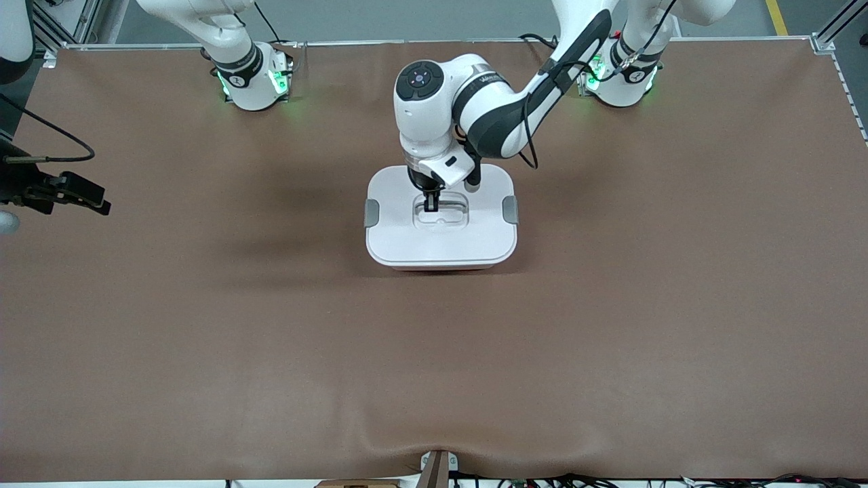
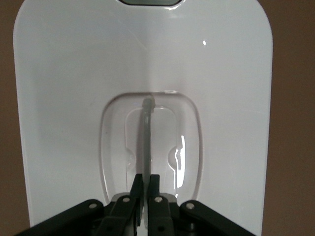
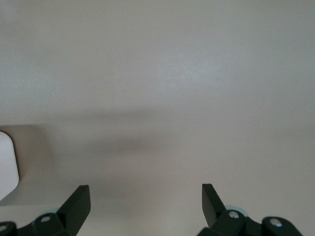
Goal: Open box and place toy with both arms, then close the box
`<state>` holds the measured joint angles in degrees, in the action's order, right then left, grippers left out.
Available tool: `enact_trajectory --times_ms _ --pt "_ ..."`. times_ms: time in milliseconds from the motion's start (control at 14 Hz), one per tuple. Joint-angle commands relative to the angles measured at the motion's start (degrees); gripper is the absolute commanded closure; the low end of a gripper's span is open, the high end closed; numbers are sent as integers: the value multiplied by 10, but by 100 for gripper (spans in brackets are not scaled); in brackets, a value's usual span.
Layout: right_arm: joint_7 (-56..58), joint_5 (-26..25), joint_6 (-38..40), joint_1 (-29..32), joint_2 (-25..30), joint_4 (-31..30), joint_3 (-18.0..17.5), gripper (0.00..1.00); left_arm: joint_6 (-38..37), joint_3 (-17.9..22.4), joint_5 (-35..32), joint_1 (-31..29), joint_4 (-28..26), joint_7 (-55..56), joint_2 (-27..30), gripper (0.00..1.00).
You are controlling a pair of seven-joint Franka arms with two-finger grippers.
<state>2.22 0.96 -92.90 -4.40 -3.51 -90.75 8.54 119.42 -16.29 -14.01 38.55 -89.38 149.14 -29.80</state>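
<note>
1. The bench (image 1: 203,339) is a wide brown sheet, with the two arm bases along its edge farthest from the front camera.
2. The box (image 1: 441,237) sits about mid-bench, nearer the bases than the front camera. Its white lid (image 1: 407,237) is on, with a grey clip (image 1: 371,213) at the end toward the right arm and another clip (image 1: 510,209) at the end toward the left arm. Whether the clips are latched I cannot tell.
3. The left arm reaches from its base down over the middle of the lid.
4. The left gripper (image 2: 145,183) is down in the lid's recess, its fingers (image 2: 154,186) clenched on the thin raised handle (image 2: 146,142) (the left wrist view shows the strip running straight in between them).
5. The right arm waits at its own end of the bench. The right gripper (image 3: 146,199) hangs over bare bench, fingers (image 3: 78,201) spread wide and empty, and only a white corner of the lid shows at the edge of its wrist view.
6. The toy is in none of the views, so I cannot say whether it lies in the box or elsewhere.
7. Judged step: a lid step, most likely putting it on to close, though it could as well be the opening (the toy's absence leaves this unsettled).
8. If closing, the next move calls for letting go of the handle, leaving the lid on the box.
</note>
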Motion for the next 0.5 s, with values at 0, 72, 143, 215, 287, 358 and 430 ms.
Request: enact_trajectory --times_ms 0,72,143,215,287,358,430 --pt "-2 1 -4 -1 -1 -4 -1 0 -5 1 -10 10 -4 19 -4 100" --pt "-2 1 -4 -2 0 -3 -1 0 -5 1 -10 9 -3 19 -5 100" --pt "-2 2 -4 -2 0 -2 -1 0 -5 1 -10 7 -2 11 -4 86" --pt "-2 2 -4 0 0 -2 -1 0 -5 1 -10 3 1 8 -3 30" --pt "-2 3 -5 1 1 -1 -1 0 -5 4 -11 1 5 5 0 2" --pt "-10 4 -4 2 2 0 -1 0 -5 6 -11 0 10 -11 3 0" --pt "-9 12 -4 2 2 0 0 0 -8 7 -9 0 9 -32 13 0"
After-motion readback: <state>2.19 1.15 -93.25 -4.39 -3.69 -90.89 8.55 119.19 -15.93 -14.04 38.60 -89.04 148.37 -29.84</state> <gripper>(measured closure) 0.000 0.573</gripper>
